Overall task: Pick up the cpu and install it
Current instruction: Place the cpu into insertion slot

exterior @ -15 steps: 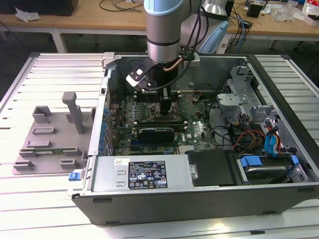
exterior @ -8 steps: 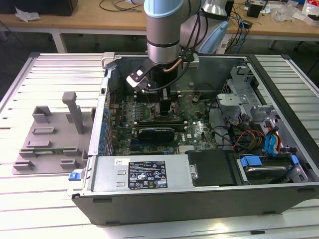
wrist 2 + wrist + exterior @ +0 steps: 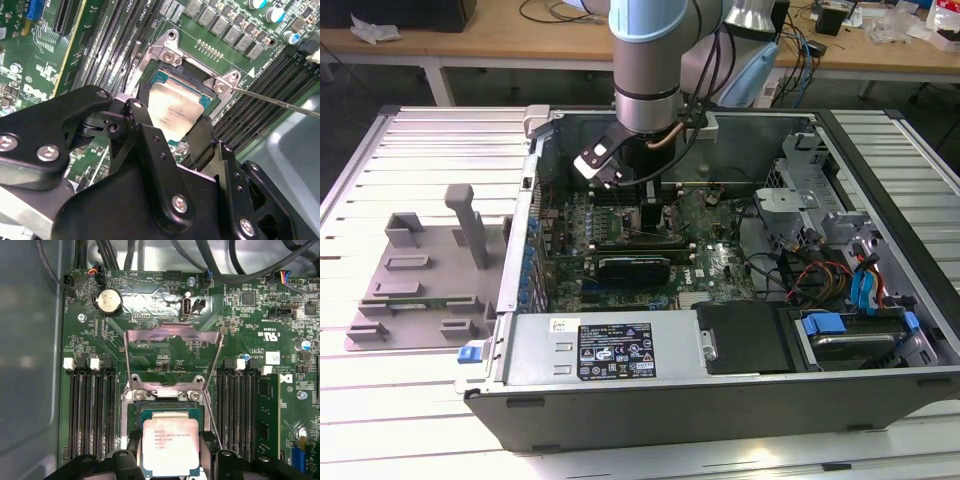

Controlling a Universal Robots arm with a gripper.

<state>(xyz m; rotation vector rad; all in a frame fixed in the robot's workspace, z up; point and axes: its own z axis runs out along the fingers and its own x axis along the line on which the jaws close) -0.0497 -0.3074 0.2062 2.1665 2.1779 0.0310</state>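
A slatted metal table [image 3: 420,140] carries an open computer case [image 3: 720,400]. A grey fixture [image 3: 420,280] sits near the table's edge on the exterior view's left. Cable-strewn wooden tables [image 3: 520,45] stand behind. Inside the case, the end effector [image 3: 169,131] clamps the cpu [image 3: 167,446] at the motherboard [image 3: 150,305] socket [image 3: 170,412]. The socket's metal frame [image 3: 172,357] is open.

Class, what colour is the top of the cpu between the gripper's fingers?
Silver-grey metal, with a thin greenish rim; the first wrist view shows the cpu best.
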